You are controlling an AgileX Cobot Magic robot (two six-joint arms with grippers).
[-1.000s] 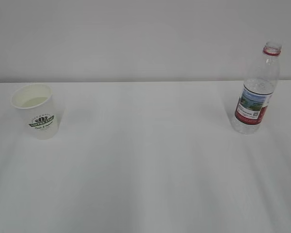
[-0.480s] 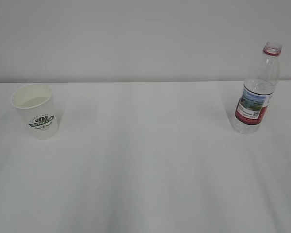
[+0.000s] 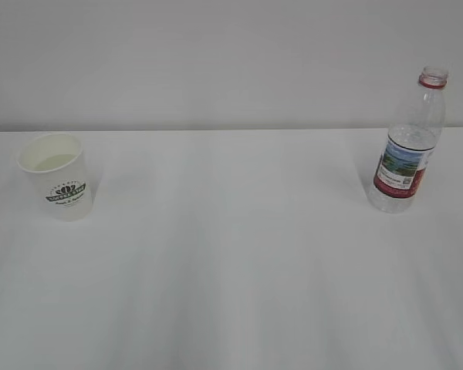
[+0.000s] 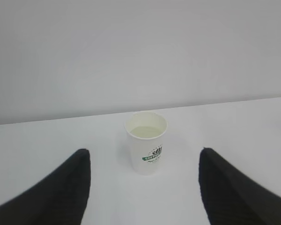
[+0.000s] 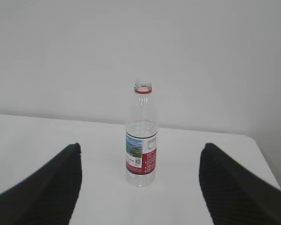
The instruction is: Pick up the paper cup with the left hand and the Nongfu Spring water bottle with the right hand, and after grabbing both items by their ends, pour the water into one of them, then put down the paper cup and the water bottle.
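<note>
You see a white bench (image 3: 231, 254) running to a plain pale wall (image 3: 216, 54), with two objects standing well apart on it. At the far right stands the Nongfu Spring water bottle (image 3: 407, 142), upright, capless, red neck ring on top, label facing the camera; only its lower part appears to hold liquid, level hard to read. At the left stands the paper cup (image 3: 57, 176), upright, logo forward, cream inside with a pale pool low down. Your right claw (image 5: 140, 185) is spread wide and grips nothing: the bottle sits centred in the gap between its two dark fingers (image 5: 234, 187), farther out on the bench and clear of both. Your left claw (image 4: 143, 187) is likewise released and empty, fingers (image 4: 61, 187) set wide apart; the cup stands ahead of it, roughly centred between them, touching neither. Neither arm shows in the exterior view. The bench edge meets the wall behind both objects.
</note>
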